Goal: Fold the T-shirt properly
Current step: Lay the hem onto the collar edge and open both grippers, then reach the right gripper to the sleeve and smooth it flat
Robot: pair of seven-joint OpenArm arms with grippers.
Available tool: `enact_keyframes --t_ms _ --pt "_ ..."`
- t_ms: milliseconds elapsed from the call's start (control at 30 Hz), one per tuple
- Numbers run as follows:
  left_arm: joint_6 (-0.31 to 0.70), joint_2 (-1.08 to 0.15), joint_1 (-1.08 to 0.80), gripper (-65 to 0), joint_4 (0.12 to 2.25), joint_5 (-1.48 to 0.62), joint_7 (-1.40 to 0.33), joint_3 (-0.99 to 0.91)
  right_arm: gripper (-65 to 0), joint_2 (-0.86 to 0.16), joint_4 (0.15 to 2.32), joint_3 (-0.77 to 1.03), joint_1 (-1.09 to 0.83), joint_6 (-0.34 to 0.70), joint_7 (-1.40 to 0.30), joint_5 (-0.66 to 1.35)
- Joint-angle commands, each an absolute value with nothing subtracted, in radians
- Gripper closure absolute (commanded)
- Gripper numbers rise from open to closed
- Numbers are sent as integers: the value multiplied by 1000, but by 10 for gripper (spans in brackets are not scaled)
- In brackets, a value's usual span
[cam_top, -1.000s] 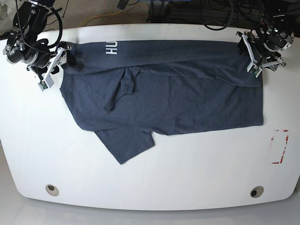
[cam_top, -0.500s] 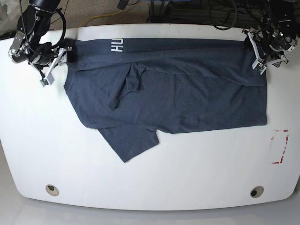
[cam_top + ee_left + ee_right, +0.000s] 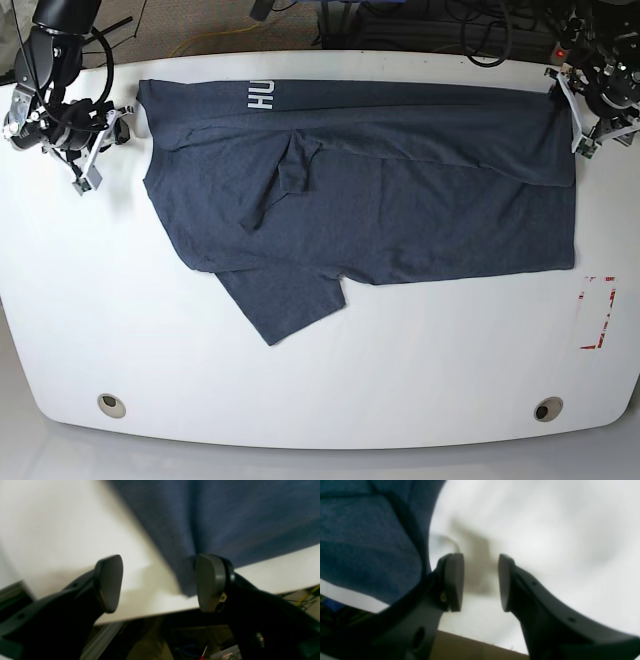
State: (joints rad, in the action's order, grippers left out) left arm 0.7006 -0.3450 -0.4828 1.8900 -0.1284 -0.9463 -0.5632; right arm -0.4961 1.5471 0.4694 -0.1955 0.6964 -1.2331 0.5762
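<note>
Both hands [image 3: 100, 150] [image 3: 583, 120] just beside T-shirt [image 3: 400, 200], empty.

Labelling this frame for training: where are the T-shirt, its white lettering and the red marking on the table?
T-shirt [image 3: 400, 210]: base view, middle of the body.
White lettering [image 3: 263, 96]: base view, visible letters near the far edge.
Red marking [image 3: 597, 312]: base view, its outline.

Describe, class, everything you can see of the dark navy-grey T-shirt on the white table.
The dark heathered navy-grey cotton T-shirt lies spread sideways across the far half of the white table, partly folded: a long band lies folded along the far edge, showing the white letters "HU". One short sleeve sticks out toward the near side; a small crease stands near the middle. It rests flat on the table, and neither gripper holds it.
</note>
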Motion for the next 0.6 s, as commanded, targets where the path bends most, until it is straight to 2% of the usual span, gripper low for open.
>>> enact_keyframes --t_ms 0,100,333,567 --pt "698 -358 -481 -419 1916 -131 -941 -595 -231 -510 1685 478 -188 698 -1273 601" --pt "698 -357 -481 -419 1916 -153 -941 -616 -236 -475 1745 478 -180 698 -1317 665" --pt "698 -357 -483 -419 1910 -309 -941 -690 -441 -346 1759 464 -93 698 -1334 740" --pt "698 -357 -486 -419 1908 -309 -941 -691 -460 -274 1627 326 64 698 -1307 733"
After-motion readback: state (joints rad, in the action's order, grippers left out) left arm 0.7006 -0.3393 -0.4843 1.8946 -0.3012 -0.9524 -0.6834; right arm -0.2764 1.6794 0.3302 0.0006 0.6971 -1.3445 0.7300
